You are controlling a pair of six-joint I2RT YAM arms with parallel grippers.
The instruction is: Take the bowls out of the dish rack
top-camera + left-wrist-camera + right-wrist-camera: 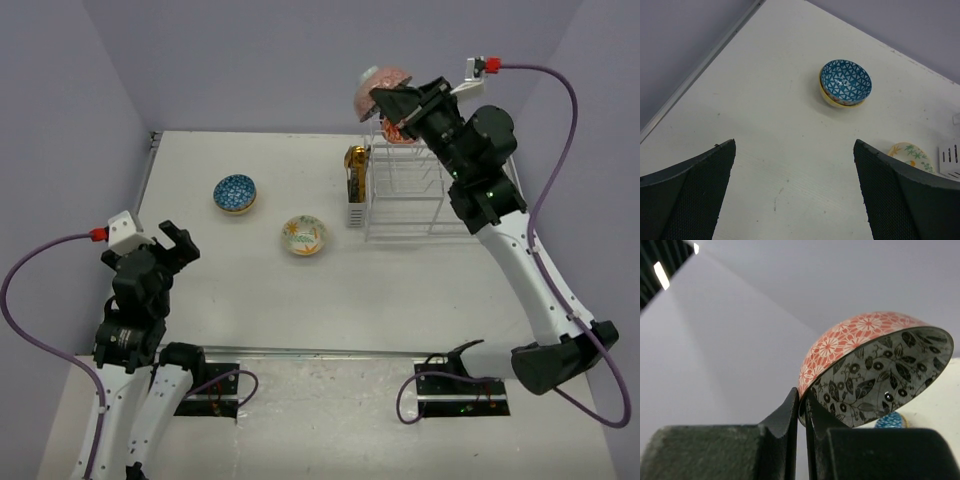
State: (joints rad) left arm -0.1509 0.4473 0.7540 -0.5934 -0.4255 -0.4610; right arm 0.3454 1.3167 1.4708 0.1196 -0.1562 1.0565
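Loading step: I am pinching the red-flowered bowl [840, 345] by its rim in my right gripper [801, 402], holding it above the dish rack [405, 205]; next, likely, lowering it into the rack and letting go; left gripper [794, 165] hanging open, empty.

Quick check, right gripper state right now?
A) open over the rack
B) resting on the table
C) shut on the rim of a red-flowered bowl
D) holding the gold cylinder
C: in the right wrist view the right gripper is pinched on the rim of the red-flowered bowl, whose inside is grey with dark leaves. The top view shows it held up above the dish rack.
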